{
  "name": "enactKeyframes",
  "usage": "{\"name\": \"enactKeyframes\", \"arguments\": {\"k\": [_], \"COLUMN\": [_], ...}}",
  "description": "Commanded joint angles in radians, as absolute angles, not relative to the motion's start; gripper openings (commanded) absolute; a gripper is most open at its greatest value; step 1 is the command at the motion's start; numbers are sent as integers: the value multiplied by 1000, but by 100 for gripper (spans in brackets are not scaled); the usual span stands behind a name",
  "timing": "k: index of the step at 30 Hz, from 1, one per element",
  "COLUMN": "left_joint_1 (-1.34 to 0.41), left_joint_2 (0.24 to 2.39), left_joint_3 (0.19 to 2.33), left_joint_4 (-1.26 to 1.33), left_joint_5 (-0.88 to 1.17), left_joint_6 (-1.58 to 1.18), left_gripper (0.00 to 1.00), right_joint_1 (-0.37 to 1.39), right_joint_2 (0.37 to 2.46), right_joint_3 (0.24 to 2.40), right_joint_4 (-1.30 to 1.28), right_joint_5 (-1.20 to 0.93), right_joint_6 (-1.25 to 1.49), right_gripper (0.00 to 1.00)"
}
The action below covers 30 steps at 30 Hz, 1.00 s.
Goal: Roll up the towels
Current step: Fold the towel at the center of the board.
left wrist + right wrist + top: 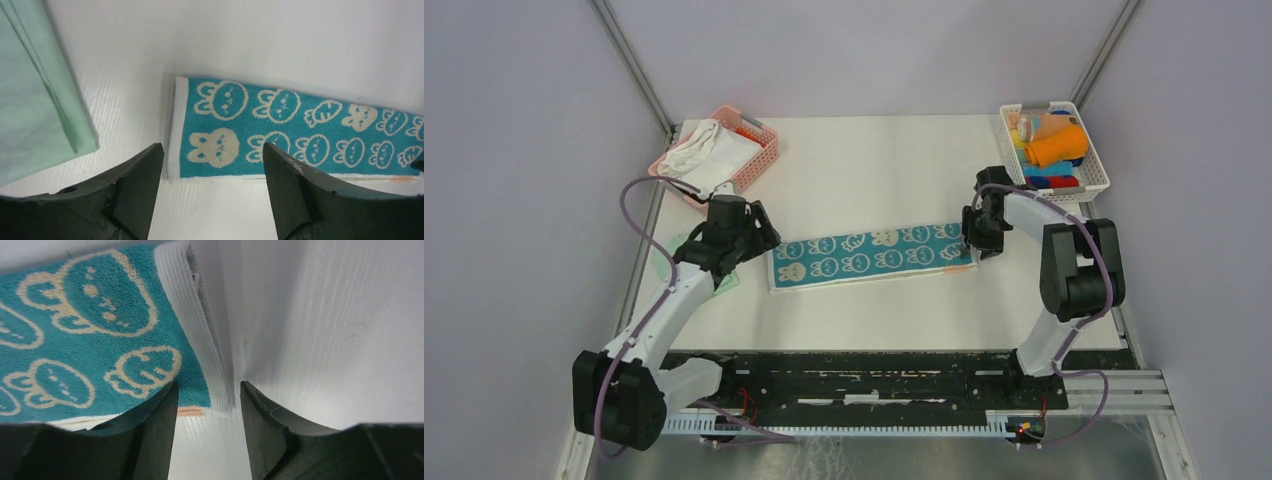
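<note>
Black rail (854, 385) is running along the near edge, arm bases sitting at its two ends. Teal bunny towel (874, 256) is lying flat and unrolled, a long strip running left to right across mid table (874, 160). Left gripper (749, 238) is hanging over its left end, right gripper (976, 238) over its right end. Pink basket (769, 150) at far left is holding a white cloth (709, 150); white basket (1096, 182) at far right is holding rolled towels (1056, 146).

Left wrist view: fingers (135, 192) are standing wide apart, gripping nothing. Towel's left end is lying just beyond them; mint cloth (35, 100) is lying further left, apart from it.

Right wrist view: fingers (150, 432) are parted by a narrow gap, not clamped. Near corner of the towel's white hem (195, 325) is lying in that gap; whether either finger is touching it, cannot tell.
</note>
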<state>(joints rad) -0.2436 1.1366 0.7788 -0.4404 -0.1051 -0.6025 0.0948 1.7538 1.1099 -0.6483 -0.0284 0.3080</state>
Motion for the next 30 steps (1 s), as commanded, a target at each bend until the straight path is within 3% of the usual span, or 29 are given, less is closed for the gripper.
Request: {"name": "enactKeyframes", "arguments": {"k": [1,3,5,11,16,20,24,30], "left_joint_1": [-241,-241,-240,-241,-241,-244,-253,-273], "left_joint_2": [1029,1006,1006,1020,1042,1090,1149,1288], "left_joint_3": [768,765,770,746,712,659,613,611], "left_joint_4": [-454,-457,-468,-458,-406,-294,-187,-55], "left_joint_5": [-207,-193,-181,-109,31,168,235,296], "left_joint_6": [-508,-488,-482,-502,-541,-622,-712,-790], "left_gripper": [80,81,90,91,90,86,83,76], "right_joint_1": [117,119,119,69,-10,-15,17,218], "right_joint_2": [1796,1819,1841,1853,1770,1712,1657,1618], "right_joint_3": [1161,1160,1152,1151,1201,1287,1365,1402], "right_joint_4": [-691,-702,-707,-749,-796,-840,-863,-846], "right_joint_5": [36,37,25,101,234,293,98,-46], "right_joint_6": [281,280,275,284,282,240,203,236], "right_gripper": [56,54,50,17,1,0,0,0]}}
